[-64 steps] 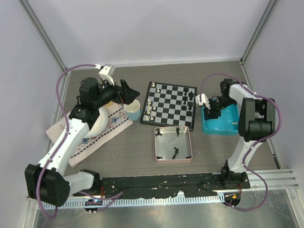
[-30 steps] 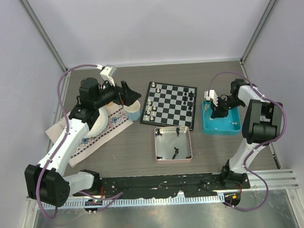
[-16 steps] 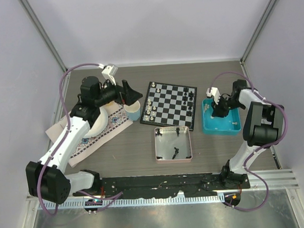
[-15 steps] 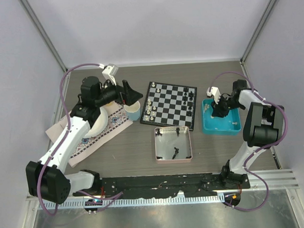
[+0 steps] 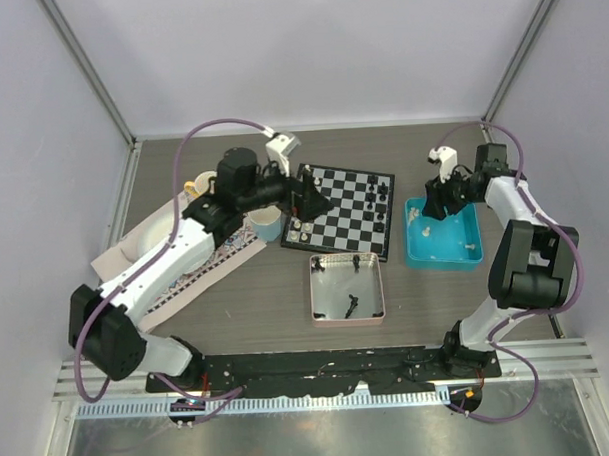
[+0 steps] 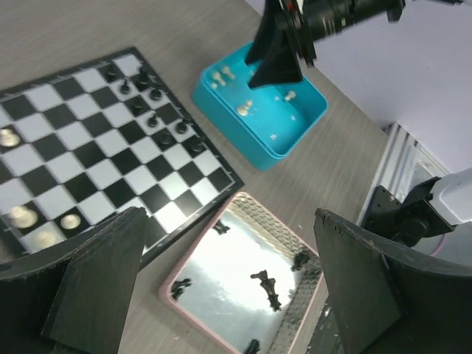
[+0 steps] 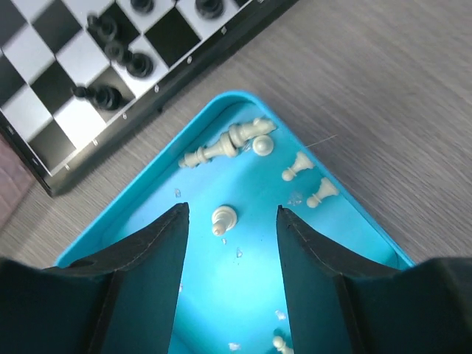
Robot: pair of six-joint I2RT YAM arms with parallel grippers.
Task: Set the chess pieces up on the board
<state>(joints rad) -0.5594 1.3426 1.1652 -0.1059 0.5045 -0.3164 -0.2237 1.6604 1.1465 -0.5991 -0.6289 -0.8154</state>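
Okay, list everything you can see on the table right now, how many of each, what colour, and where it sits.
board: one, black and white checks, table centre
black chess pieces: several along the board's right side, a few in the pink tray
off-white chess pieces: several in the blue tray, a few on the board's left edge
blue tray: one, right of the board
pink tray: one, near side of the board
cups: two, one pale blue and one yellow, left of the board
patterned cloth: one, far left
bowl: one, white, on the cloth
left claw: open, over the board's left edge
right claw: open, over the blue tray
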